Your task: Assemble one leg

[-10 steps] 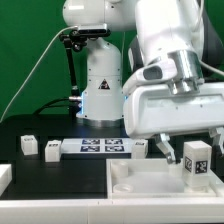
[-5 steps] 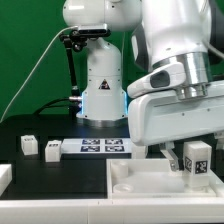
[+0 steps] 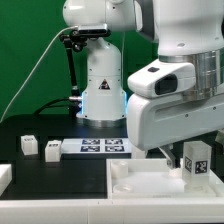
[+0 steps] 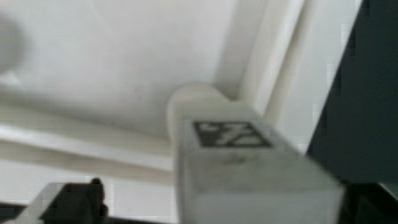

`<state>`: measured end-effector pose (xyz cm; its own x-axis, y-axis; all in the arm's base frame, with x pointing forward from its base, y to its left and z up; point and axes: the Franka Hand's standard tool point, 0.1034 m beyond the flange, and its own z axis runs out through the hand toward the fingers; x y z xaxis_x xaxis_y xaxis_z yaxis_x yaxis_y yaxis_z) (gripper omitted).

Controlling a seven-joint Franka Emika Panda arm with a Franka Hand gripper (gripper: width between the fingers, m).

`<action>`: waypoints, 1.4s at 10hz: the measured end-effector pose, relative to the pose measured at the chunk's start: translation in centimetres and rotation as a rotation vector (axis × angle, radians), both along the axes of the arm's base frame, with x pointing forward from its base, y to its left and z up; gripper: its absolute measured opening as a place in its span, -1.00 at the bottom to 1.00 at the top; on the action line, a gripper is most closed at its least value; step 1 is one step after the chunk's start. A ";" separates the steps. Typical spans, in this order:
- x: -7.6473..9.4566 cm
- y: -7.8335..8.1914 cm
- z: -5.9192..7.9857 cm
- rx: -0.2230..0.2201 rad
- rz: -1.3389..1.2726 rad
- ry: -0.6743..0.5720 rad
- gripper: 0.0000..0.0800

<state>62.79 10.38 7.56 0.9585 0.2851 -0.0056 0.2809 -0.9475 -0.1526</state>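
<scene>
Hand [image 4: 231,203]: released. In the wrist view the one finger [image 4: 80,200] that shows clearly stands apart from the leg with a gap between them. The opposite finger sits at the picture's edge and is barely visible. The jaws straddle the leg without pressing on it.

Leg [image 3: 196,160]: upright, tag face showing, planted in a corner of the square tray part [image 3: 135,186], on that part's side toward the exterior view's right. The wrist view places it close against the inner angle where two of the part's rim walls meet.

Spare blocks: two small white blocks [image 3: 28,146] [image 3: 52,150], beyond the square tray part toward the exterior view's left, on the black table [image 3: 40,170], well apart from the hand.

Marker board [image 3: 100,147]: flat on the table, just beyond the square tray part's far edge.

Step in hand, as judged: the leg is being fastened into its corner socket. Seated upright, it looks nearly done. How firmly it is fixed cannot be told.

Next move calls for: either closing squarely on the leg for another turn, or lifting straight up so neither finger tips it.
</scene>
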 end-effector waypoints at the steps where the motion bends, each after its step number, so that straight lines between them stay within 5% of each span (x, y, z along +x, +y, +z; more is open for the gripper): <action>1: -0.2 -0.3 0.0 -0.001 -0.004 -0.003 0.62; 2: -0.2 -0.3 -0.1 -0.002 -0.006 -0.010 0.31; 3: -0.2 -0.3 -0.1 -0.002 -0.006 -0.010 0.31; 5: -0.2 -0.3 -0.1 -0.002 -0.006 -0.010 -0.28; 9: 0.0 0.7 -0.1 -0.002 -0.113 -0.030 -0.28; 14: 0.4 0.8 -0.3 -0.054 -0.780 0.014 -0.27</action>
<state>63.23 11.23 7.29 0.8816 -0.4718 -0.0142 -0.4707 -0.8767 -0.0988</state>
